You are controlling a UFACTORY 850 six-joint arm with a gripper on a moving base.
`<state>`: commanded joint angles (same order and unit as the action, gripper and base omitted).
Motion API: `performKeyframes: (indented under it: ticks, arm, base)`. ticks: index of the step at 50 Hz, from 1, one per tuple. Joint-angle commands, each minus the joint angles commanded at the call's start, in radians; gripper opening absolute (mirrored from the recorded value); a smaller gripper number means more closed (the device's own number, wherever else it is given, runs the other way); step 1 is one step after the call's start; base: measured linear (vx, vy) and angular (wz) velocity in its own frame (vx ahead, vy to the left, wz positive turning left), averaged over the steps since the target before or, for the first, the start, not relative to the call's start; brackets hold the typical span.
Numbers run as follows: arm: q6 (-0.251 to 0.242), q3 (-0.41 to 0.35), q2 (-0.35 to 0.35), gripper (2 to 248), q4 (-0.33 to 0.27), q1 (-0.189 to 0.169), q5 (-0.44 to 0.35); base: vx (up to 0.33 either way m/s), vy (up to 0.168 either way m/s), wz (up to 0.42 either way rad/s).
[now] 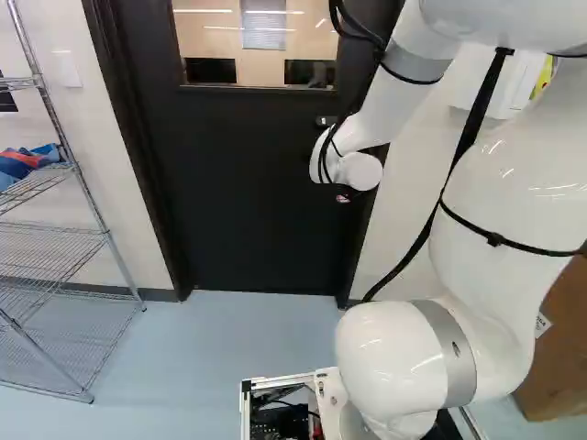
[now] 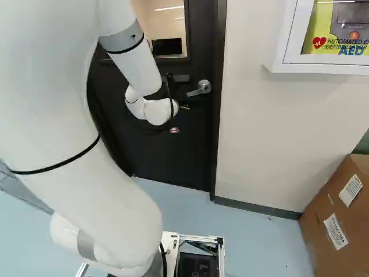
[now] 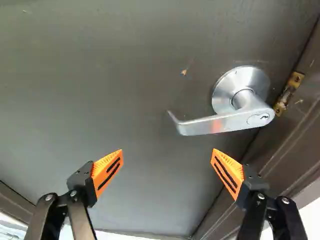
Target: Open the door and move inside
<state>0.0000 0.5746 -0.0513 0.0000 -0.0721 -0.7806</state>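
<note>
The gripper (image 2: 174, 130) is small and dark against the black door (image 2: 155, 156), low beside the silver lever handle (image 2: 201, 88) in the right base view. In the wrist view the gripper (image 3: 167, 162) stands open, its orange-padded fingers wide apart with nothing between them. Ahead of them and nearer one finger, the lever handle (image 3: 222, 122) sticks out from its round plate, not touched by either. A brass latch part (image 3: 289, 93) shows at the door's edge beside the frame. The door (image 1: 248, 202) stands closed in its frame, with a window in its upper part.
A wire shelf rack (image 1: 55, 238) holding blue and red cloth stands left of the door. Right of it, a white AED cabinet (image 2: 317, 68) hangs on the wall, and a cardboard box (image 2: 340, 219) sits on the floor. Blue floor (image 1: 183, 367) lies before the door.
</note>
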Motion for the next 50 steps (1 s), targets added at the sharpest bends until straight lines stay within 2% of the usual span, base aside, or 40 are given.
performKeyframes:
  ticks: [7,13,50]
  arm:
    - [0.000,0.000,-0.006,247,0.006,0.000,0.000]
    - [0.000,0.010,-0.016,247,0.045,0.000,-0.001]
    - [0.000,0.183,-0.175,247,0.426,0.046,-0.029]
  base:
    - [0.000,0.000,0.000]
    - [0.000,0.000,0.000]
    - [0.000,0.000,0.000]
